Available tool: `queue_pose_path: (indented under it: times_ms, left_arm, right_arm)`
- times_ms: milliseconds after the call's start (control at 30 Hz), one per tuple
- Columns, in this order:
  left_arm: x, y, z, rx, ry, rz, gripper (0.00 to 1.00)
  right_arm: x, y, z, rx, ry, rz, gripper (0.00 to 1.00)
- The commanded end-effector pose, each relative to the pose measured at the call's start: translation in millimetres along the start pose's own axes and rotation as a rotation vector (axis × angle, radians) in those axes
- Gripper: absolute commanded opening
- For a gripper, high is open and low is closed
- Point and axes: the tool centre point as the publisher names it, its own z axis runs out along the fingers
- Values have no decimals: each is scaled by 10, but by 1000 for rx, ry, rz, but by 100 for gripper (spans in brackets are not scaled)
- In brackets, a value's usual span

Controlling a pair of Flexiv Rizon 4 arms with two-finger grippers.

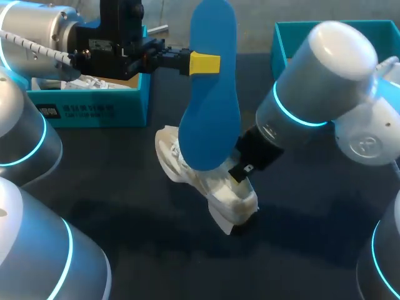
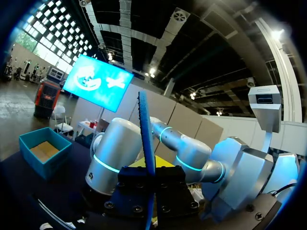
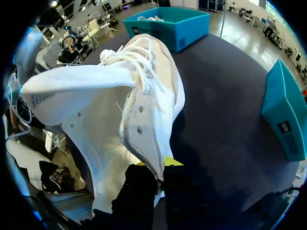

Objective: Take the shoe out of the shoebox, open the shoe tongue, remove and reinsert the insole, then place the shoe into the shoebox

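The blue insole is a smooth, flat, foot-shaped sheet standing nearly upright above the middle of the table. The left gripper is clamped on its upper part from the side, one yellow tip pressed flat against the blue face. In the left wrist view the insole shows edge-on as a thin blue strip with a finely ribbed edge, rising from between the black fingers of that gripper. Its lower end hides part of the white shoe, which lies tilted on the dark matte tabletop just below it. The right gripper is closed on the shoe's upper edge. From the right wrist the shoe shows soft white fabric, a stitched eyelet strip, and white laces bunched toward the toe, with the rim of its opening pinched in the right gripper. The right arm's grey elbow covers part of a teal box at the far right, whose floor looks like bare brown cardboard. The teal shoebox at the far left holds something white and crumpled, partly hidden by the left arm.
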Motion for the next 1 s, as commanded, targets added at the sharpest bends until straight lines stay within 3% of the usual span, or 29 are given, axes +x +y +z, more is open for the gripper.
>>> queue_pose_path:
  times_ms: [33,100,200,367,400,867,1000]
  left_arm:
    - [0,5,6,1,0,0,0]
    - [0,5,6,1,0,0,0]
    - [0,5,6,1,0,0,0]
    - [0,5,6,1,0,0,0]
    - [0,5,6,1,0,0,0]
    - [0,5,6,1,0,0,0]
    - [0,5,6,1,0,0,0]
  right_arm:
    - [-10,-44,-2,-57,4,0,0]
    - [-10,-44,-2,-57,4,0,0]
    - [-33,-53,36,-19,-65,200,0]
    - [60,-83,65,-33,-109,445,0]
    - [107,-83,78,-15,-174,459,0]
    - [107,-83,78,-15,-174,459,0]
    - [106,-72,182,-34,-128,489,0]
